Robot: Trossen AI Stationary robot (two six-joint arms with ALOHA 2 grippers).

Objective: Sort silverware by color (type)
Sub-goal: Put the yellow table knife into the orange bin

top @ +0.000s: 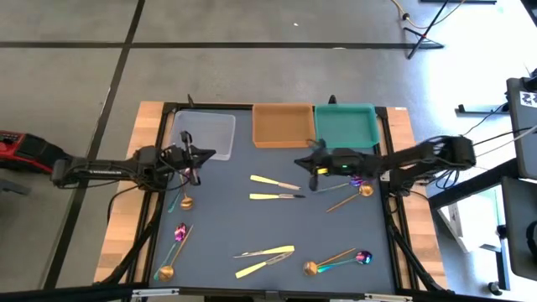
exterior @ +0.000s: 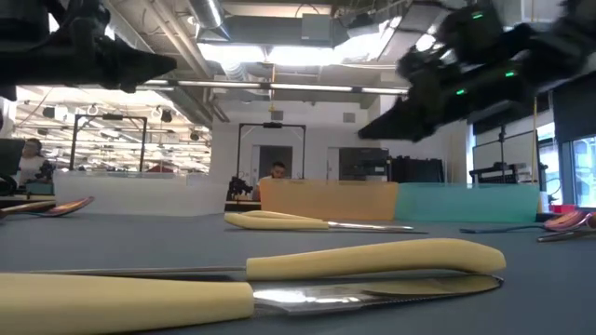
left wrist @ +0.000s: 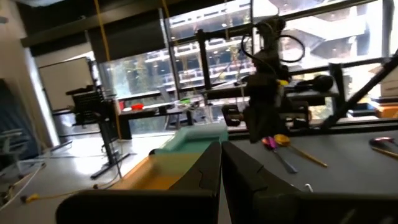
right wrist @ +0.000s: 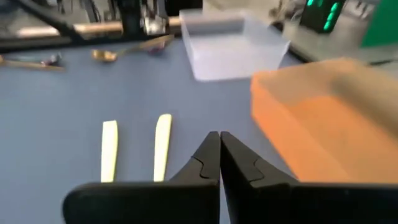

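Observation:
Pale yellow knives lie flat on the blue mat: two mid-table [top: 274,181] [top: 276,196], two near the front edge [top: 264,252]. Copper spoons [top: 186,201] [top: 166,271] [top: 310,268] [top: 365,190] and iridescent purple spoons [top: 179,231] [top: 363,257] [top: 356,182] lie scattered at both sides. My left gripper [top: 201,155] [left wrist: 221,149] hovers shut in front of the clear tray. My right gripper [top: 300,162] [right wrist: 219,135] hovers shut in front of the orange and teal trays, above and behind the two mid-table knives [right wrist: 163,146] [right wrist: 109,149]. Neither holds anything.
Three trays stand along the far edge: clear [top: 204,132], orange [top: 283,124], teal [top: 344,126]. Wooden table edges flank the mat on both sides. The middle of the mat [top: 268,222] lies bare between the knife pairs. In the low view both arms [exterior: 84,56] [exterior: 447,84] hang well above the table.

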